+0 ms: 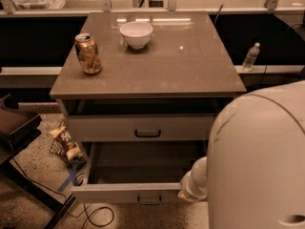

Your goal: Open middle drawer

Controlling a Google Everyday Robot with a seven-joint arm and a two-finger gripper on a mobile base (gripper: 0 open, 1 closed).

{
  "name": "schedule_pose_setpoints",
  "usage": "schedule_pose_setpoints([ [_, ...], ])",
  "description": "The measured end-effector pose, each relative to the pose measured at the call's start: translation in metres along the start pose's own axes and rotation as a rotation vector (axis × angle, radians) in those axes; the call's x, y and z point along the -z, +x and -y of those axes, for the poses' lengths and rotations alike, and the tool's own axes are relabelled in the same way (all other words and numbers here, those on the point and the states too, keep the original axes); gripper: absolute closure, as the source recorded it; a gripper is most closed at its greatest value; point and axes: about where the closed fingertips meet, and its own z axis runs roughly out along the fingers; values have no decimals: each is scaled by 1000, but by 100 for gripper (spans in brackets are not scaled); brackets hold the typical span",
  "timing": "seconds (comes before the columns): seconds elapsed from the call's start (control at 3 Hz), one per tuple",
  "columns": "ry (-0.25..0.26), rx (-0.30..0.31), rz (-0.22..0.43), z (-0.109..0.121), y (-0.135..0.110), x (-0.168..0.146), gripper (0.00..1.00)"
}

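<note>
The middle drawer (128,192) is the second pale-grey front from the top. It stands pulled far out, with its dark inside showing and its small black bar handle (149,200) at the centre of the front. The top drawer (140,128), with its own black handle, sits above it, a little way out under the tabletop. A white ribbed section of my arm (194,185) reaches down beside the right end of the middle drawer's front. My gripper is in view there, beside my large pale body (259,161). The bottom drawer is out of view.
On the brown tabletop (190,66) stand a dented drink can (88,54) at the left and a white bowl (136,34) at the back. A snack bag (66,142) and cables (95,216) lie on the floor at left. A water bottle (251,56) stands on a ledge at right.
</note>
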Motion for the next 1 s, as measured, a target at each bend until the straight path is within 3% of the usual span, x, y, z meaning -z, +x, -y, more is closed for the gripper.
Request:
schedule_pose_setpoints([
  [0.33,-1,1,0,0,0,0,5],
  [1.0,-2,1,0,-1,0,0,0],
])
